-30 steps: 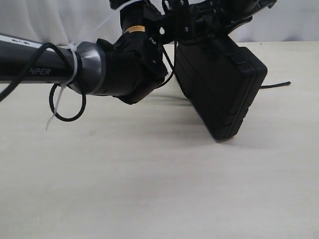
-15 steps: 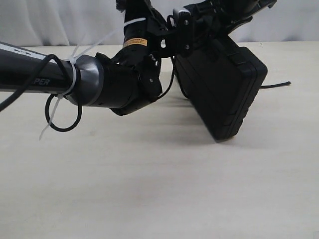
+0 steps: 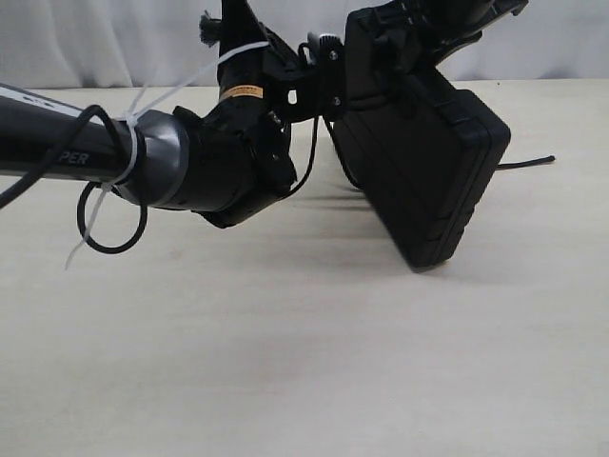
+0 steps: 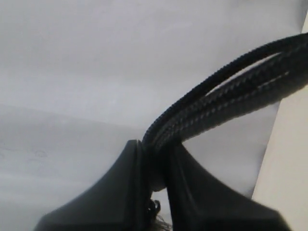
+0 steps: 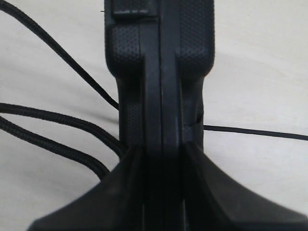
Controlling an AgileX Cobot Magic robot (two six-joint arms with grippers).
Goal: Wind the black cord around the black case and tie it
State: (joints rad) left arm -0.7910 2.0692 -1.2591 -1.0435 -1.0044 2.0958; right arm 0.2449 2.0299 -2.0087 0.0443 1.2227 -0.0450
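The right gripper (image 5: 161, 150) pinched the case (image 3: 428, 171) by its edge, tilted at upper right, its low corner near the surface (image 3: 285, 362) (open across the lower frame). The left gripper (image 4: 154, 145) was clamped on the cord (image 4: 226, 94).

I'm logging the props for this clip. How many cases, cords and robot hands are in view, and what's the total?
black case: 1
black cord: 1
hands: 2, with the left hand shut on the cord and the right hand shut on the case
Total: 4
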